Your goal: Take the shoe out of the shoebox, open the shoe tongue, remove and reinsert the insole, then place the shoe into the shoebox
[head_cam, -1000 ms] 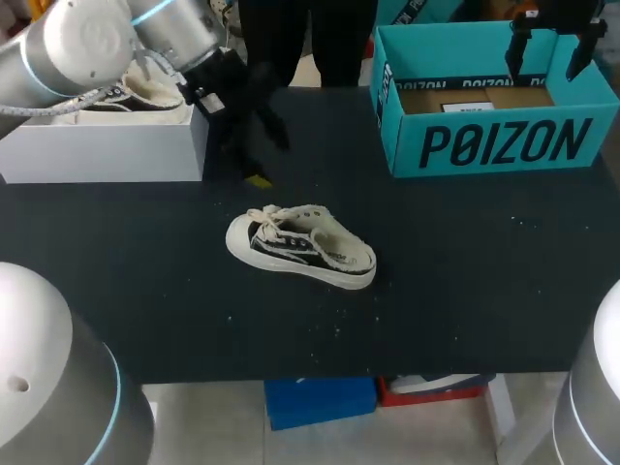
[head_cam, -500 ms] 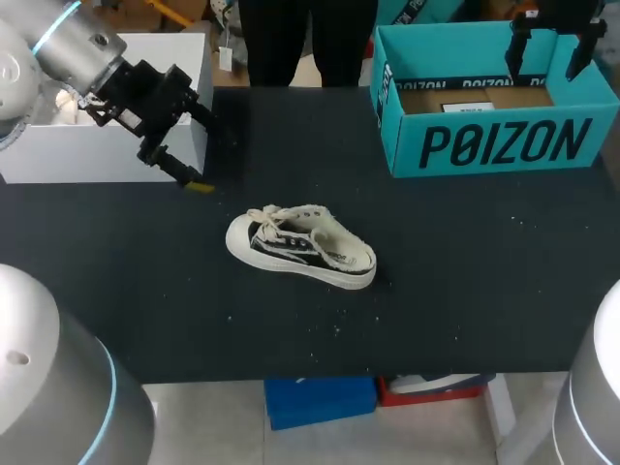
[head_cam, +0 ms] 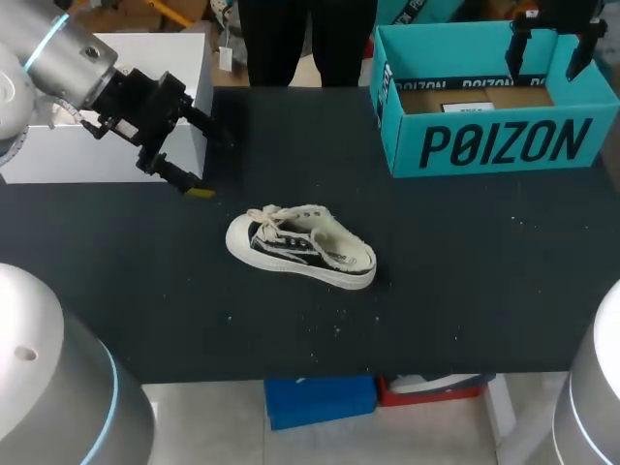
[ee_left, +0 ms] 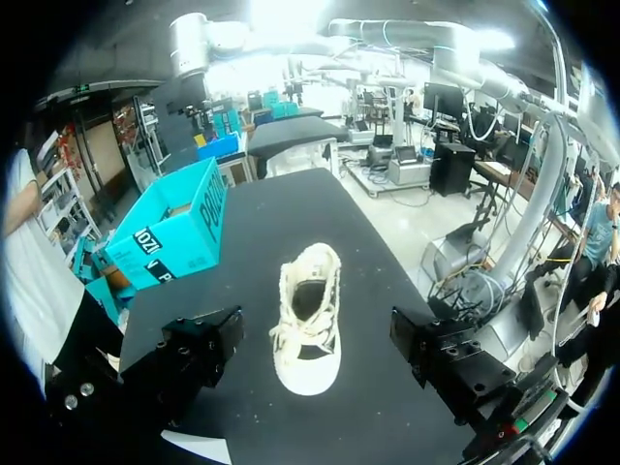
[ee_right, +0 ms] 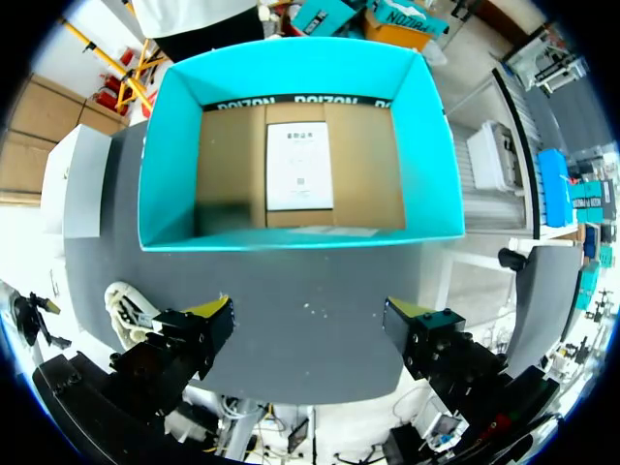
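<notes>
A cream and black canvas shoe (head_cam: 300, 248) lies on its sole in the middle of the black table, laces loose, toe to the left. My left gripper (head_cam: 199, 160) hovers up and left of it, open, holding nothing. From the left wrist view the shoe (ee_left: 310, 315) lies ahead of that gripper (ee_left: 315, 334), toe nearest. The teal shoebox (head_cam: 504, 143) stands open at the back right. My right gripper (head_cam: 549, 44) hangs open above it. Looking down from the right wrist, the shoebox (ee_right: 165, 155) shows a bare cardboard floor with a white label, beyond the right gripper (ee_right: 310, 315).
A white box (head_cam: 107, 155) stands at the back left, just behind my left arm. The teal shoebox (ee_left: 179, 228) shows beyond the shoe in the left wrist view. Small crumbs dot the black tabletop (head_cam: 465, 281) around the shoe.
My left gripper has swung left, from behind the shoe to beside the white box, then shifted only slightly. The shoe and the right arm have not moved.
</notes>
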You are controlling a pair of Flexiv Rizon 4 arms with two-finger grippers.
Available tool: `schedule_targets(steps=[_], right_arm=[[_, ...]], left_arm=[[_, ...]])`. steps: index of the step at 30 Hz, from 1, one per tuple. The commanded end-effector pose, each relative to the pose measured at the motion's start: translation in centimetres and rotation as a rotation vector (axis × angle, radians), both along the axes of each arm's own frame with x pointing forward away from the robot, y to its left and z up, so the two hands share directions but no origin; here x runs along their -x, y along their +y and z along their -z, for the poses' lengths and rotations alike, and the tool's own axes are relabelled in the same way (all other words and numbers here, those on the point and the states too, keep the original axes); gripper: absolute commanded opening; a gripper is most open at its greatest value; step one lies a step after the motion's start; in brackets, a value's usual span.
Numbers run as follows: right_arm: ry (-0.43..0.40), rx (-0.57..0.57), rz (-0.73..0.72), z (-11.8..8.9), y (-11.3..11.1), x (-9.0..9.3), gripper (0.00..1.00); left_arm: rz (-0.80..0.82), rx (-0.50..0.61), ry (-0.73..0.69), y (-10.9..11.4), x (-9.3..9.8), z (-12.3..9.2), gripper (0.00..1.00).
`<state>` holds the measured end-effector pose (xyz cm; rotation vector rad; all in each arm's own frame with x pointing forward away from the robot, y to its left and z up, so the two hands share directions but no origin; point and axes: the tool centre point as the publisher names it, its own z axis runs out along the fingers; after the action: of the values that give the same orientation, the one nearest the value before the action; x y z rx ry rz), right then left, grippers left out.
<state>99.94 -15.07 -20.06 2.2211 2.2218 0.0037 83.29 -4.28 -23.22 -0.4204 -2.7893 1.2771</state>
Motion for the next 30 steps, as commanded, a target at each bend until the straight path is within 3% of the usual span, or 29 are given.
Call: schedule_targets(steps=[1, 6, 11, 14, 17, 30], right_arm=[[0.001, 0.001, 0.000, 0.0, 0.0, 0.0, 1.00], [0.001, 0.001, 0.000, 0.0, 0.0, 0.0, 1.00], [-0.029, -0.032, -0.302, -0.5, 6.9, 6.1, 1.00], [-0.110, -0.090, -0.550, -0.8, 12.9, 11.4, 1.00], [-0.187, -0.201, -0.751, -0.8, 16.6, 16.5, 1.00], [-0.187, -0.201, -0.751, -0.8, 16.6, 16.5, 1.00]], left_arm=[[-0.001, 0.001, -0.004, 0.1, 0.1, 0.1, 1.00], [-0.001, 0.001, -0.004, 0.1, 0.1, 0.1, 1.00], [-0.001, 0.001, -0.004, 0.1, 0.1, 0.1, 1.00], [-0.001, 0.001, -0.004, 0.1, 0.1, 0.1, 1.00], [-0.001, 0.001, -0.004, 0.1, 0.1, 0.1, 1.00], [-0.001, 0.001, -0.004, 0.1, 0.1, 0.1, 1.00]])
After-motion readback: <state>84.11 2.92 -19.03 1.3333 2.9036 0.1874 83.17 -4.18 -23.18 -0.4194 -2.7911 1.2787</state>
